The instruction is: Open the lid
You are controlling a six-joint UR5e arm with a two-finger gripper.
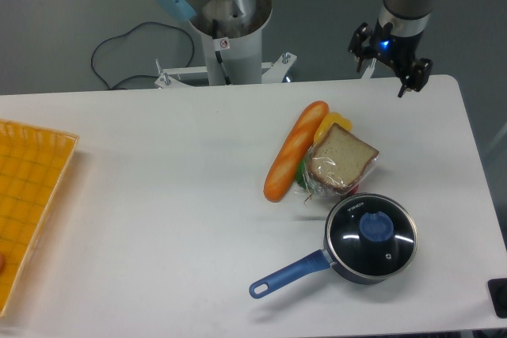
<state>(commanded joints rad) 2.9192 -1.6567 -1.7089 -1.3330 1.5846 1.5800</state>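
A white table with rounded corners fills most of the view; near its front right corner sits a dark saucepan with a blue handle pointing towards the front edge and to the left; the round clear glass lid with a metal rim and blue centre knob rests closed on top of the pan. Just behind the pan, towards the table's middle, lie an orange baguette-shaped loaf, a slice of brown bread in clear wrap, and yellow and green pieces partly hidden beneath them. An orange mesh tray sits at the left edge. The black two-finger gripper hangs above the far right corner, well apart from the lid; its fingers stand spread, holding nothing.
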